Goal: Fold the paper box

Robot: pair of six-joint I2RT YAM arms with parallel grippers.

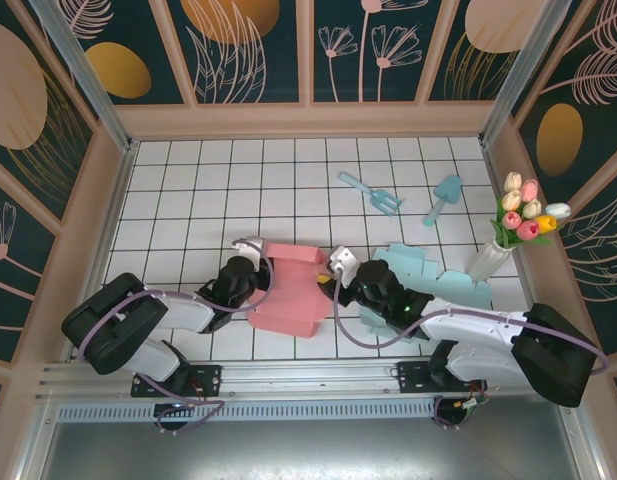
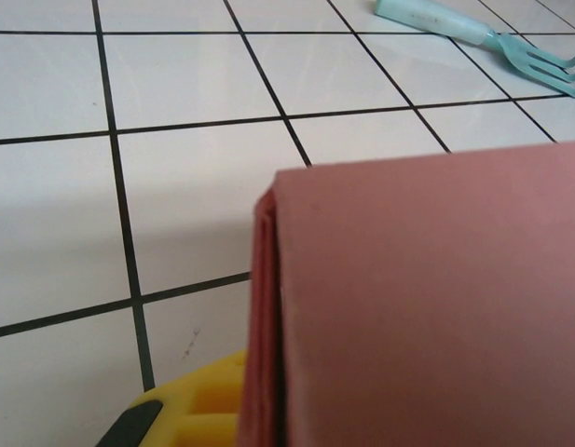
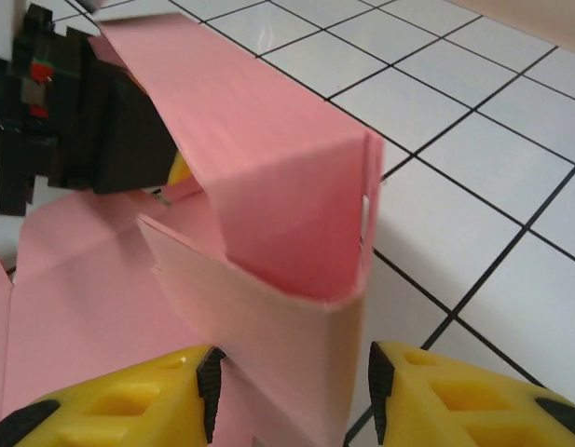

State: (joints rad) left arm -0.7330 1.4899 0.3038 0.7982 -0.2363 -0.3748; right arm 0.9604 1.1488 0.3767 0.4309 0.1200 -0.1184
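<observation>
The pink paper box [image 1: 288,290] lies partly folded in the middle of the tiled table, its far wall standing up. My left gripper [image 1: 252,264] is shut on the left end of that doubled wall [image 2: 268,307]; one yellow finger [image 2: 189,405] shows beside it and the other is hidden behind the paper. My right gripper [image 1: 338,268] is at the box's right end. In the right wrist view it [image 3: 292,391] stands open astride a folded upright corner [image 3: 296,317]. The left pad [image 3: 210,382] touches the paper, and a narrow gap remains at the right pad [image 3: 378,386].
A flat teal paper box [image 1: 428,275] lies beneath and behind my right arm. A teal toy rake [image 1: 370,192] and shovel [image 1: 443,198] lie farther back. A vase of tulips [image 1: 513,235] stands at the right wall. Panel walls enclose the table.
</observation>
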